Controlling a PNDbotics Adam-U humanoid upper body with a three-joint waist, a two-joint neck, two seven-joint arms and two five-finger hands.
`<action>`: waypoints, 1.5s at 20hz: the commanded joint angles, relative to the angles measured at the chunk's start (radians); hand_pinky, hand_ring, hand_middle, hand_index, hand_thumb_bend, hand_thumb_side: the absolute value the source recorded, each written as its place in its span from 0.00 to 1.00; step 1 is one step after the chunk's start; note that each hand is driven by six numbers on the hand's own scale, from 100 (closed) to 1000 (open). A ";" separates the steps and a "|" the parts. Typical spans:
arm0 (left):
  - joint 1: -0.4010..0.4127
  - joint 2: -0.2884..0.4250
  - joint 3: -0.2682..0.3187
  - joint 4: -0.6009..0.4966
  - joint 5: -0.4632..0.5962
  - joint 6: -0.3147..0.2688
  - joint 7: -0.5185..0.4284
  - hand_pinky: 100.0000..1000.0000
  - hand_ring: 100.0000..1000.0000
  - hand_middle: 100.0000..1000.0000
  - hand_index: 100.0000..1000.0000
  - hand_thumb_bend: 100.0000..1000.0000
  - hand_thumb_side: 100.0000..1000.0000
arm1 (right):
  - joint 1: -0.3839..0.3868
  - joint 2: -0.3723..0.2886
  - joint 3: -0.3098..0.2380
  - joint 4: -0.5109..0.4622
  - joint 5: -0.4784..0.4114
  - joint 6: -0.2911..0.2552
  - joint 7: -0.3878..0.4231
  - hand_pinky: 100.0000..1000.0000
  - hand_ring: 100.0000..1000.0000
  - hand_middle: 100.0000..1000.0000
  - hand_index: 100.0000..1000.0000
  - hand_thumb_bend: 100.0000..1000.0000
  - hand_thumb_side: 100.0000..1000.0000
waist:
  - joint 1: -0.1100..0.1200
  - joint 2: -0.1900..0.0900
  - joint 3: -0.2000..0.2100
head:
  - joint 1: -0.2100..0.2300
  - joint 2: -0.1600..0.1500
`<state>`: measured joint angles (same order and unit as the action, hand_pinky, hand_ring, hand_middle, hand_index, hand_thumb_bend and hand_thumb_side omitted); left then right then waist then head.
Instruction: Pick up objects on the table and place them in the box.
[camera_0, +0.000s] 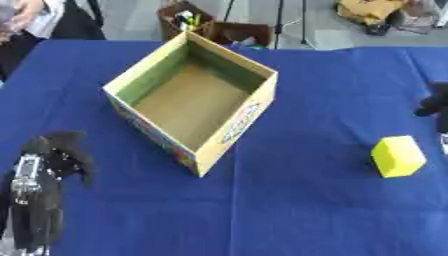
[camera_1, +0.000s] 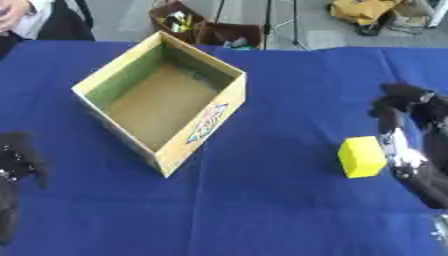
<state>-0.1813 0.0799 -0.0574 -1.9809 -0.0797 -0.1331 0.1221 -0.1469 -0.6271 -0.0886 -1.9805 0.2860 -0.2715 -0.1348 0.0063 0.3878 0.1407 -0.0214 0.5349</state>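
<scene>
Twin head-mounted views angled down, sharing box (camera_0: 192, 100) and blue table (camera_0: 297, 200).

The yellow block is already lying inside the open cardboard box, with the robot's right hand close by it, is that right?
Not quite. The yellow block is not in the box; it sits on the blue table, off to the box's right, and the box looks empty. The right eye view shows this best. The right hand is indeed close by the block.
</scene>
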 joint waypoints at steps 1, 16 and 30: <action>0.000 0.020 0.003 -0.019 -0.003 0.001 0.000 0.14 0.31 0.32 0.62 0.00 0.97 | 0.019 -0.113 -0.025 -0.020 0.098 -0.005 0.009 0.74 0.62 0.63 0.82 0.00 0.48 | 0.001 -0.023 -0.002 | -0.006 0.001; 0.006 0.025 -0.002 -0.019 -0.005 0.003 -0.005 0.14 0.31 0.32 0.62 0.00 0.97 | 0.076 -0.320 -0.015 -0.020 0.347 0.021 0.096 0.72 0.71 0.75 0.90 0.00 0.50 | 0.003 -0.025 0.000 | -0.037 0.003; 0.010 0.027 -0.007 -0.019 -0.001 0.002 -0.012 0.14 0.31 0.32 0.62 0.00 0.97 | -0.012 -0.470 0.033 -0.020 0.356 -0.017 0.340 0.73 0.77 0.83 0.99 0.00 0.70 | 0.003 -0.029 0.013 | -0.091 0.006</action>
<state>-0.1702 0.0881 -0.0584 -1.9809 -0.0805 -0.1302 0.1136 -0.1499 -1.0472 -0.0507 -1.9836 0.6480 -0.2861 0.1879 0.0117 0.3820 0.1533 -0.1093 0.5423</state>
